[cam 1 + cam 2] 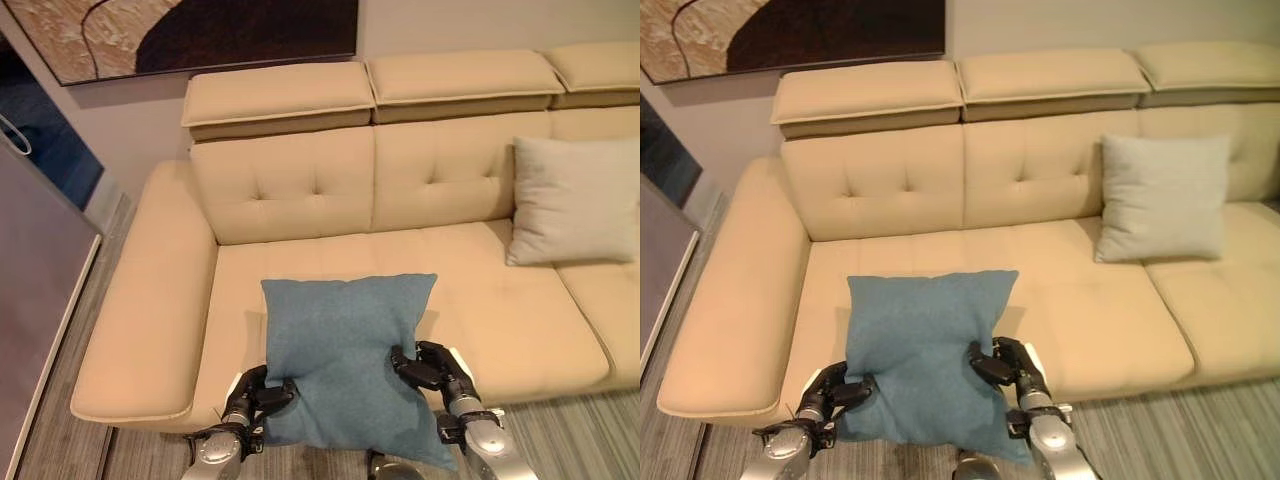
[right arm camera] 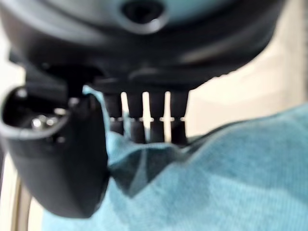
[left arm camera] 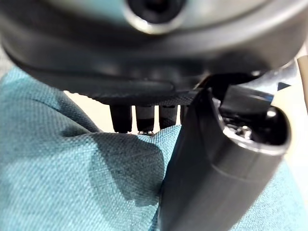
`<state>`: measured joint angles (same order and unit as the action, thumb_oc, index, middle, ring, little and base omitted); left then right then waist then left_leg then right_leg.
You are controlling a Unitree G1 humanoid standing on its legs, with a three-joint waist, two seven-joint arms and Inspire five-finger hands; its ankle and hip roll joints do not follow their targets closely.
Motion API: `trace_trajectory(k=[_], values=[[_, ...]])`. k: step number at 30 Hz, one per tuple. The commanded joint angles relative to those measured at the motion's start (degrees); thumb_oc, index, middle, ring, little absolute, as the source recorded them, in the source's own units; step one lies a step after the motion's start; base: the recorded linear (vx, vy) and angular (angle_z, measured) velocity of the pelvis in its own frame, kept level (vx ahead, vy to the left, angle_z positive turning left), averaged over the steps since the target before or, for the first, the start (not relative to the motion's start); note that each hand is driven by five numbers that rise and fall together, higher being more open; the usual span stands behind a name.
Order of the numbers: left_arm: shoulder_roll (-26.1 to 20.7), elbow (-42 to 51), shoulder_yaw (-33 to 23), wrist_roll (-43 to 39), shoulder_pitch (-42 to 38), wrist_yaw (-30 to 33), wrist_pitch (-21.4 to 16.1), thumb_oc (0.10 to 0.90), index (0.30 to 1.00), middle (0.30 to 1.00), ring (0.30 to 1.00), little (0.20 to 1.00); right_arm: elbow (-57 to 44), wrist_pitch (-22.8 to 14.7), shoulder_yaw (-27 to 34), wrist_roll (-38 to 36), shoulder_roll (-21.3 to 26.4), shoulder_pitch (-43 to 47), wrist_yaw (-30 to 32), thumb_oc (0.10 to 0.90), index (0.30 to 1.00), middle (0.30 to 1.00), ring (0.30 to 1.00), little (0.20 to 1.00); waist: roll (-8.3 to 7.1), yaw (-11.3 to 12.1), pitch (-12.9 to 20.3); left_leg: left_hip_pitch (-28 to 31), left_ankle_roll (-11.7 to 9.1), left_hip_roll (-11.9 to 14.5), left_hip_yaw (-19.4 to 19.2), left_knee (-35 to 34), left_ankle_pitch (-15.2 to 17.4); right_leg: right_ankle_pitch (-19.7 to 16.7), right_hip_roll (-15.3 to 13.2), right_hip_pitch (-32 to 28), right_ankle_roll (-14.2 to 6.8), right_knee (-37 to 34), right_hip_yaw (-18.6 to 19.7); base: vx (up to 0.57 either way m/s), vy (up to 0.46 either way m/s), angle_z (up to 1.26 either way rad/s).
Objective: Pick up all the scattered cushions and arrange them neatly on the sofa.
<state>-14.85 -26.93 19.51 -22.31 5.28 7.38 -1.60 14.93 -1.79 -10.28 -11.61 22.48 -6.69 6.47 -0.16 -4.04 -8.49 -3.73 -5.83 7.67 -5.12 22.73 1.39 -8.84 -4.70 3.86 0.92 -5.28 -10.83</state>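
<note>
A blue cushion (image 1: 345,350) is held upright over the front edge of a tan sofa (image 1: 300,190), near its left end. The left hand (image 1: 250,395) pinches the cushion's left side between thumb and curled fingers; the right hand (image 1: 432,367) grips its right side the same way. A cream cushion (image 1: 572,200) leans against the sofa's backrest toward the right.
</note>
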Motion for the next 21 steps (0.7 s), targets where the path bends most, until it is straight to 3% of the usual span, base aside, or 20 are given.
trace_trajectory(k=[1,4,6,8,15,19,21], values=[[-0.28,7.79,1.17,0.00,-5.90,-2.52,-6.74,0.400,0.300,0.300,0.300,0.300,-8.24,-6.79,1.05,-1.16,-1.70,4.26,0.04,0.400,0.300,0.300,0.300,0.300,-2.73,-2.50,1.82,-0.49,0.88,-2.13,-2.69,-0.83,1.58,9.81,-0.60,-3.46,-6.60,4.83,0.27,0.07,-0.079,-0.14],[-0.23,7.45,1.17,0.89,-5.45,-2.78,-5.96,0.400,0.300,0.300,0.300,0.300,-8.16,-6.57,1.72,-1.39,-1.59,3.89,0.19,0.400,0.300,0.300,0.300,0.300,-3.66,-2.33,2.07,-2.61,2.03,-2.74,-3.89,-5.75,4.17,10.72,-0.67,-5.27,-7.02,3.99,0.02,0.14,-0.023,0.10],[-0.36,7.59,0.95,1.03,-5.33,-2.37,-5.69,0.400,0.300,0.300,0.300,0.300,-7.75,-6.49,1.73,-1.32,-1.85,3.92,0.61,0.400,0.300,0.300,0.300,0.300,-3.82,-1.97,1.94,-3.82,1.99,-2.86,-3.83,-9.01,2.75,11.12,-0.28,-5.96,-7.29,3.83,0.34,0.10,0.034,0.08],[-0.41,8.26,0.65,1.09,-4.73,-2.30,-5.71,0.400,0.300,0.300,0.300,0.300,-7.78,-6.43,1.71,-0.89,-2.35,3.80,0.51,0.400,0.300,0.300,0.300,0.300,-3.15,-1.87,2.54,-1.33,1.78,-3.31,-3.51,-14.82,1.79,11.58,0.63,-6.06,-7.67,4.31,0.60,0.13,0.089,-0.02],[-1.79,9.24,-0.09,1.86,-3.96,-2.32,-5.63,0.400,0.300,0.300,0.300,0.300,-8.27,-6.21,1.09,-0.53,-3.58,4.69,0.44,0.400,0.300,0.300,0.300,0.300,-3.36,-0.99,4.07,3.17,3.23,-4.94,-4.35,-18.98,2.84,11.85,-0.29,-6.00,-8.97,6.79,1.93,0.09,0.102,-0.18],[-2.85,10.08,-1.75,1.65,-3.28,-1.57,-5.89,0.400,0.300,0.300,0.300,0.300,-8.71,-6.26,0.54,-0.44,-5.06,5.88,0.29,0.400,0.300,0.300,0.300,0.300,-3.11,0.15,3.53,4.73,5.24,-5.54,-5.92,-19.13,4.49,11.79,-2.42,-2.88,-10.76,14.34,1.52,0.02,0.137,-0.23],[-3.15,10.09,-2.36,1.76,-2.80,-1.33,-6.03,0.400,0.300,0.300,0.300,0.300,-8.79,-6.32,0.49,-0.50,-5.78,6.20,0.10,0.400,0.300,0.300,0.300,0.300,-3.06,0.09,2.75,5.69,6.19,-5.97,-6.32,-19.30,4.74,9.34,-3.60,-0.26,-12.54,19.41,1.82,0.01,0.101,-0.38]])
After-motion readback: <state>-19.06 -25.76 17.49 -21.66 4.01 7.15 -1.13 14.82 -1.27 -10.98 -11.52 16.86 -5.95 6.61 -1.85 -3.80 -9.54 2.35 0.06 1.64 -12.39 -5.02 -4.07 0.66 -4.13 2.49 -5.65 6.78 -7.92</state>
